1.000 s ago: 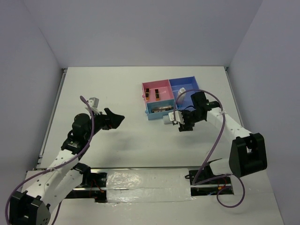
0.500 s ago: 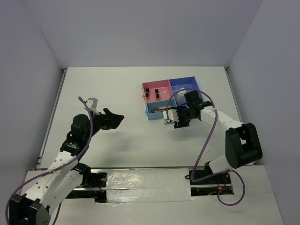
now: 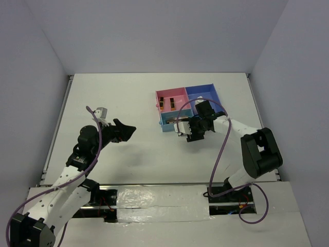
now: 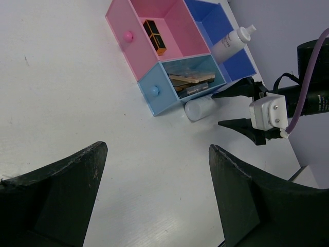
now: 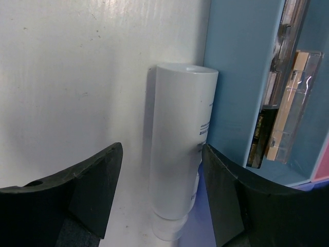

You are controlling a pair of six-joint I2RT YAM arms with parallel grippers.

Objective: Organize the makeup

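A whitish bottle [image 5: 180, 154] lies on the table against the front wall of the pink-and-blue tray [image 3: 160, 96]; it also shows in the left wrist view [image 4: 198, 109]. My right gripper [image 5: 162, 149] is open, with one jaw on each side of that bottle, not closed on it; in the top view [image 3: 186, 131] it sits at the tray's front. A second whitish bottle [image 4: 231, 42] stands in the dark blue compartment. Black-gold pieces [image 4: 154, 36] lie in the pink compartment. Palettes [image 4: 190, 82] fill the light blue compartment. My left gripper [image 4: 157, 148] is open and empty, left of the tray [image 3: 128, 129].
The light blue tray wall [image 5: 236, 77] stands right beside my right finger. Grey walls enclose the white table [image 3: 128, 98] on three sides. The right arm's cable [image 3: 226, 149] loops over the table.
My right gripper has moved left and closer to the tray's front, and now straddles the lying bottle. The left arm has barely moved.
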